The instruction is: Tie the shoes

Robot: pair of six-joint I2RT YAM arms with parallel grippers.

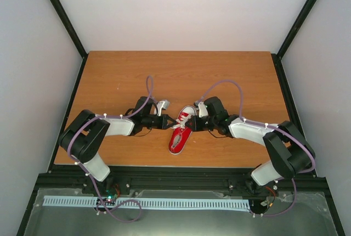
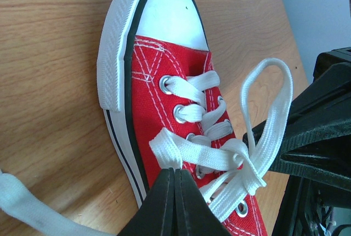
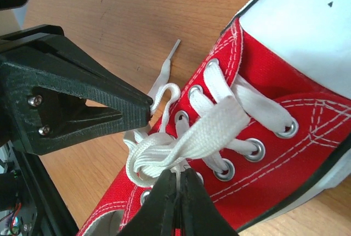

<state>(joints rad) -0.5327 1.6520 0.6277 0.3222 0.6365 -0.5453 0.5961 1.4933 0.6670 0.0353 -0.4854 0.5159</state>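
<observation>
Seeing left pincer (image 2: pixel 174 173) shut tight on a folded lace loop (image 2: pixel 164 151), right pincer (image 3: pixel 176 174) likewise shut on the other loop (image 3: pixel 205 129), tips facing each other just above the eyelets (image 2: pixel 166 85). Placing the red sneaker (image 1: pixel 178 137) mid-bench (image 1: pixel 164 71), toe toward the far edge, right between the two pincers. Judging risks: thin bite on both loops, so slipping out under tension; pulling unevenly, dragging one loop clean through the knot (image 2: pixel 241 162); pulling upward, lifting or skidding the unsecured sneaker; closing in, knocking tips together. Only from left wrist: full height of the other loop standing in the right pincer, plus a loose lace tail (image 2: pixel 22 203) lying on the bench. Only from right wrist: an aglet (image 3: pixel 174 46) flat on the wood beyond the left pincer, and the small bite of lace in that tip. Only from top: sneaker's spot on the bench, pincers meeting over it from either side; lace detail too small there.
</observation>
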